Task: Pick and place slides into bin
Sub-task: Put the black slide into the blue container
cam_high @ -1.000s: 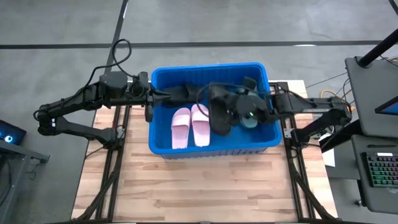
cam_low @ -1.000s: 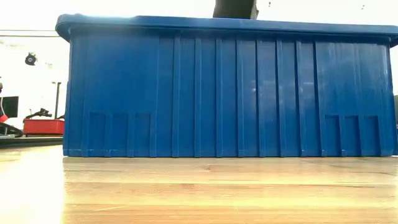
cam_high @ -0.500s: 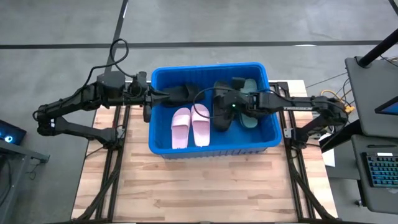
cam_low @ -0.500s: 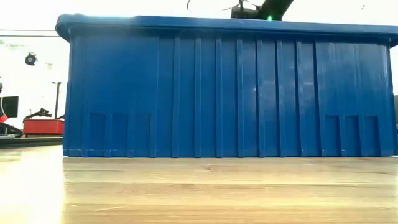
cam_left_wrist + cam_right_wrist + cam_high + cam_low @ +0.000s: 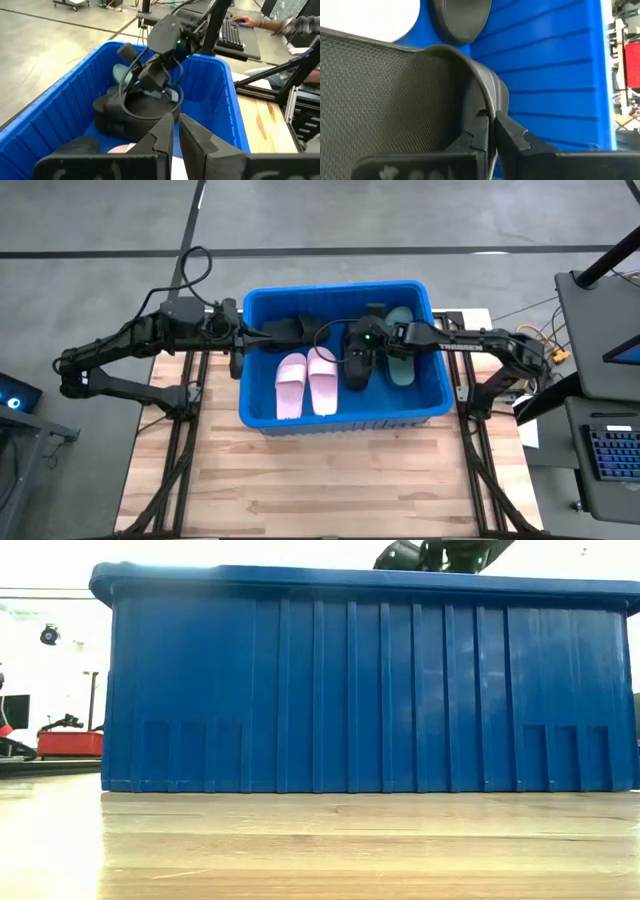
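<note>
We log the right hand point(image 5: 352, 352) reaching well into the bin point(image 5: 255, 412) from the right side, its fingers pinched on the edge of a black slide point(image 5: 356, 366). The right wrist view shows both fingers nearly closed with the slide's strap rim between them, the textured footbed filling the space beside them. We judge the grip is at the strap because that thin edge is all the narrow fingers can span, and the slide is low in the bin, so release looks near.

The left hand point(image 5: 176, 131) hovers at the bin's left wall, fingers nearly together on nothing; it appears to wait clear of the right arm's reach.

The pink pair point(image 5: 305, 383) lies side by side on the bin floor, just left of the held slide. A pale green slide point(image 5: 398, 350) sits to its right, another black slide point(image 5: 285, 330) by the far wall. The bench point(image 5: 330, 480) in front carries no slides that we can see.
</note>
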### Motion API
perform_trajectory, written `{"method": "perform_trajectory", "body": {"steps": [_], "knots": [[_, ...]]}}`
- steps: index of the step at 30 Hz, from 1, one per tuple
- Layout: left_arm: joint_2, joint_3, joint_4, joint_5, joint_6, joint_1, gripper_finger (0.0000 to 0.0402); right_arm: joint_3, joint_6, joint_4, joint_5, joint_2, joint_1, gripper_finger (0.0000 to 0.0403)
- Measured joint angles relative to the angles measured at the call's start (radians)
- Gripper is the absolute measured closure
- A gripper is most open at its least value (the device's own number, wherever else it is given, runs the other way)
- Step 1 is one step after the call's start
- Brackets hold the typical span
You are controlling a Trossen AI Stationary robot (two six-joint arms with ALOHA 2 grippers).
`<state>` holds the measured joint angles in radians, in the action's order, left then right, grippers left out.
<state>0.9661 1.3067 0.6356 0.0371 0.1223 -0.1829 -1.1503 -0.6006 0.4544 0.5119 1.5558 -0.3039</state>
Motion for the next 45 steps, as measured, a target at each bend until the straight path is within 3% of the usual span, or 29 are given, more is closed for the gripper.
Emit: {"method": "perform_trajectory", "body": {"steps": [8, 20, 28, 45], "knots": [[0.000, 0.000, 0.002, 0.000, 0.001, 0.001, 0.0388, 0.073, -0.071, -0.140, -0.064, 0.048, -0.038, 0.0391], [0.000, 0.000, 0.002, 0.000, 0.001, 0.001, 0.0388, 0.060, -0.025, -0.122, -0.137, 0.052, -0.064, 0.0362], [0.000, 0.000, 0.002, -0.001, 0.001, 0.000, 0.0388, 0.003, 0.050, -0.009, -0.260, 0.050, -0.099, 0.0329], [0.001, 0.000, 0.003, -0.006, 0.001, 0.000, 0.0388, -0.116, 0.235, 0.220, -0.339, 0.050, -0.109, 0.0277]]}}
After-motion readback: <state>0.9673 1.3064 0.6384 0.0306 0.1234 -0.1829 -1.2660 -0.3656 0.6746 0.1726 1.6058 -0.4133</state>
